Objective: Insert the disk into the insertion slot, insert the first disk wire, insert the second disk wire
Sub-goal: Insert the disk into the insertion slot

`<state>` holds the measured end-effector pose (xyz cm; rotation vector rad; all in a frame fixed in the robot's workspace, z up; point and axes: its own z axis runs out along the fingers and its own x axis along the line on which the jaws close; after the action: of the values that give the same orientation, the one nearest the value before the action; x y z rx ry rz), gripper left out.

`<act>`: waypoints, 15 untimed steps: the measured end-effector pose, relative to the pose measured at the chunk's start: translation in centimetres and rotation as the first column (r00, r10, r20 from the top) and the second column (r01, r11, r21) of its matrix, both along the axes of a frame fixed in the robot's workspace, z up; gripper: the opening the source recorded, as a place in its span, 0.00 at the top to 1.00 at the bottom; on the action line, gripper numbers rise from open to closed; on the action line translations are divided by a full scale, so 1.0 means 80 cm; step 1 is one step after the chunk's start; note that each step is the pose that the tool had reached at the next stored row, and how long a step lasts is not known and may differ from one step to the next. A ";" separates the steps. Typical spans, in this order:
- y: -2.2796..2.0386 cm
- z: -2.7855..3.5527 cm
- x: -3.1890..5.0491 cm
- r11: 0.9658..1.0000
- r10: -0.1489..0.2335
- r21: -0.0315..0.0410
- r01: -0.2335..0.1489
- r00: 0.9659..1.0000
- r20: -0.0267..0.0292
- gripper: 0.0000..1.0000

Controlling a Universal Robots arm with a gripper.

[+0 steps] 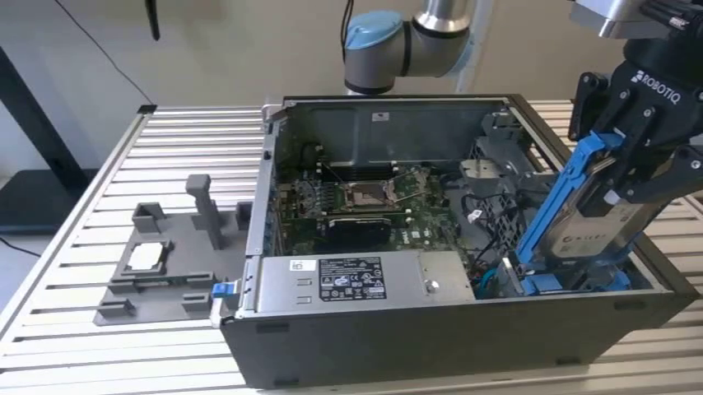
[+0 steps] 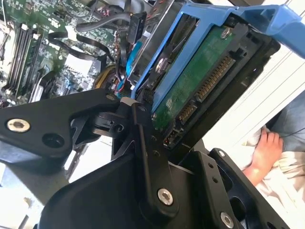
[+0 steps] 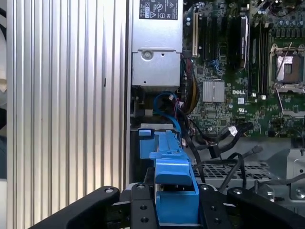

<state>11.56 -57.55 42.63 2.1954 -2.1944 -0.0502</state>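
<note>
Slatted metal table (image 1: 99,346) carries an open computer case (image 1: 439,337), lying with its open side up, and I look into it from above. On the exterior view's right, the gripper (image 1: 621,177) hangs over the near corner of the case. Its two black fingers (image 3: 143,210) are closed on the disk (image 1: 593,234) and press the blue frame from both sides, as I see in both wrist views. The disk is not flat. It stands steeply tilted, with the upper end between the fingers and the lower end down inside the case, at the mouth of the insertion slot (image 1: 598,280). I cannot tell if it already touches the slot.

In the second wrist view the green underside of the disk (image 2: 200,81) with its connector row faces the camera, and a person's hand (image 2: 267,152) rests outside the case. The grey power supply box (image 1: 351,284) sits along the near wall, to the exterior view's left of the disk, and the motherboard (image 1: 374,197) lies behind it. Loose black and blue cables (image 3: 176,109) lie between the box and the disk.
</note>
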 end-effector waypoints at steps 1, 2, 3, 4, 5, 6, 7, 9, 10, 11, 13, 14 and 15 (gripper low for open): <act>-0.0003 -0.0017 0.000 1.000 0.000 0.000 0.000 1.000 0.000 0.67; -0.0005 -0.0034 0.000 1.000 0.000 0.000 0.000 1.000 -0.001 0.67; -0.0005 -0.0053 0.000 1.000 0.000 0.000 0.000 1.000 -0.001 0.67; -0.0005 -0.0073 0.001 1.000 0.000 0.000 0.000 1.000 -0.001 0.67; -0.0005 -0.0090 0.001 1.000 0.000 0.000 0.000 1.000 -0.001 0.67; -0.0005 -0.0107 0.002 1.000 0.000 0.000 0.000 1.000 -0.001 0.67; -0.0005 -0.0122 0.002 1.000 0.000 0.000 0.000 1.000 -0.001 0.67; -0.0005 -0.0154 0.003 1.000 0.000 0.000 0.000 1.000 -0.002 0.67; -0.0005 -0.0167 0.003 1.000 0.000 0.000 0.000 1.000 -0.003 0.67; -0.0003 -0.0181 0.003 1.000 0.000 0.000 0.000 1.000 -0.004 0.67; 0.0000 -0.0209 0.003 1.000 0.000 0.000 0.000 1.000 -0.006 0.67; 0.0003 -0.0223 0.003 1.000 0.000 0.000 0.000 1.000 -0.006 0.67; 0.0008 -0.0236 0.003 1.000 0.000 0.000 0.000 1.000 -0.006 0.67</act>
<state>11.81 -57.49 40.75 2.1923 -2.1916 -0.0573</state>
